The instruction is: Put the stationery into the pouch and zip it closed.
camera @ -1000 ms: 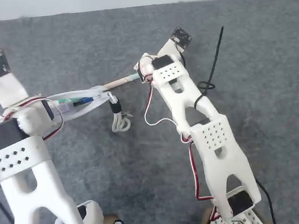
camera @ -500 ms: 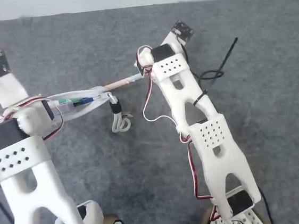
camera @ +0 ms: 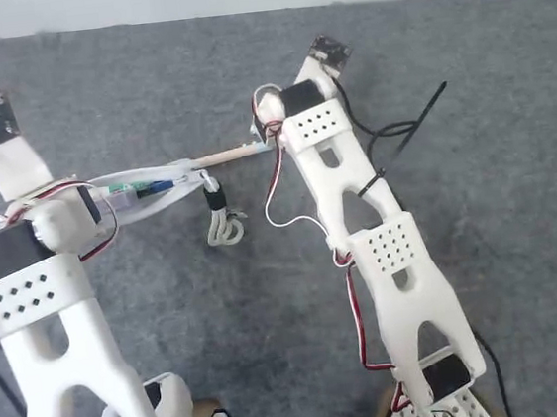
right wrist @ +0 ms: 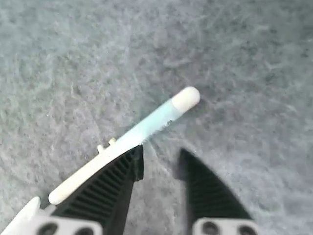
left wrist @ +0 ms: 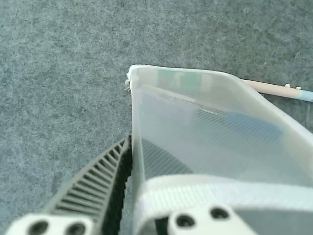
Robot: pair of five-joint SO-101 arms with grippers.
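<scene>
Starting at the right gripper (right wrist: 161, 157): spread apart, gripping nothing, low over the carpet (camera: 521, 243) just beyond the pouch's mouth. Against or just beside one ribbed finger (right wrist: 117, 181), on its outer side rather than in the gap: the pen (right wrist: 146, 127). Lying with its long axis aimed straight at the pouch (camera: 152, 192), one end at or just inside the mouth (cannot tell which), capped end pointing away from the pouch. Clamped on the pouch's other end: the left gripper (left wrist: 131, 149), mouth turned toward the pen. Far nearer the pen: the right arm. Likely calls for a push along that axis into the pouch, or a fresh grasp first.
</scene>
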